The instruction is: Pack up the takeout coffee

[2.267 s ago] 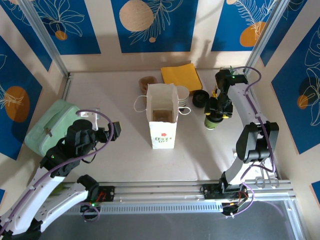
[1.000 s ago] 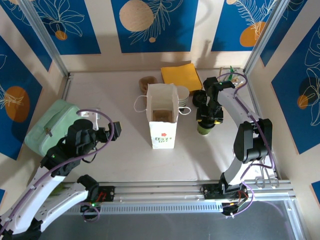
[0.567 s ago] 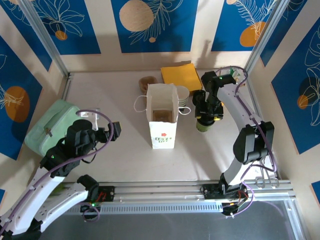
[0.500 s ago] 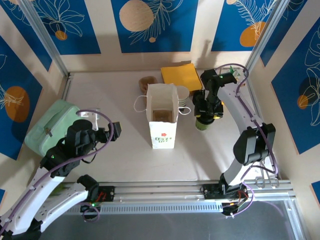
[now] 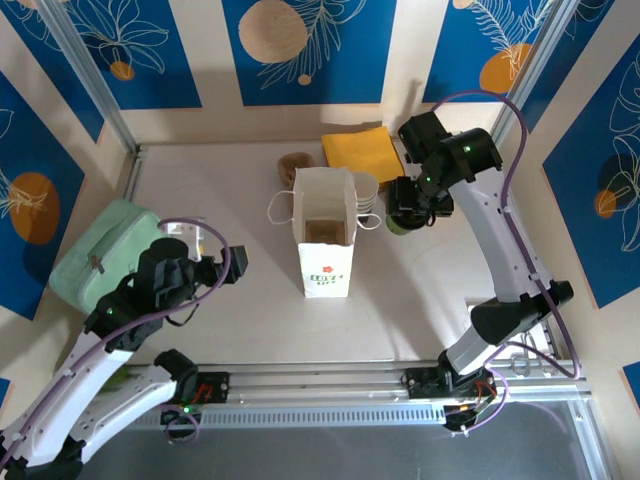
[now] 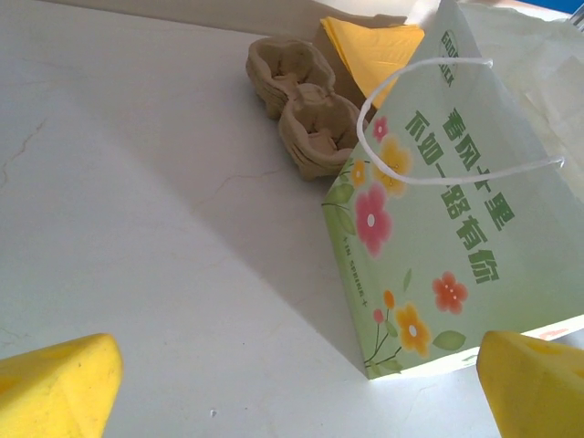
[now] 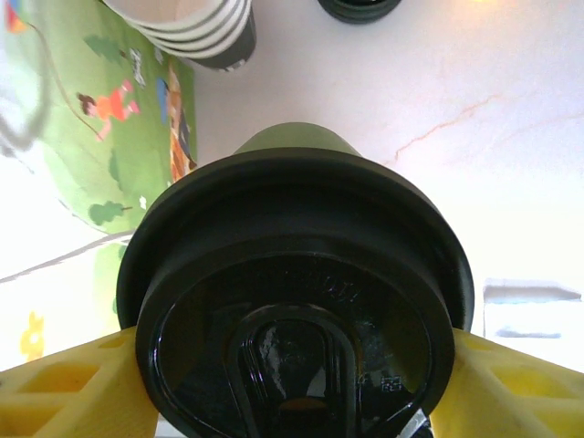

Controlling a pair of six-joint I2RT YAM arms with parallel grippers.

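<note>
On the worktop (image 5: 250, 300), the white bag (image 5: 326, 235) stands open at the middle. The left gripper (image 6: 292, 388) hangs with jaws wide, well left of it. The right gripper (image 7: 292, 379) clamps the coffee (image 7: 292, 228) by its lid, just right of the bag.

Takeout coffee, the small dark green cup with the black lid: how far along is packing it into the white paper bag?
Done: the small dark green paper cup with a black lid is gripped by the right gripper. In hand: it is right of the standing white paper bag, not above its opening. Left: move it over the open top, lower it in, release. The left gripper is open.
</note>
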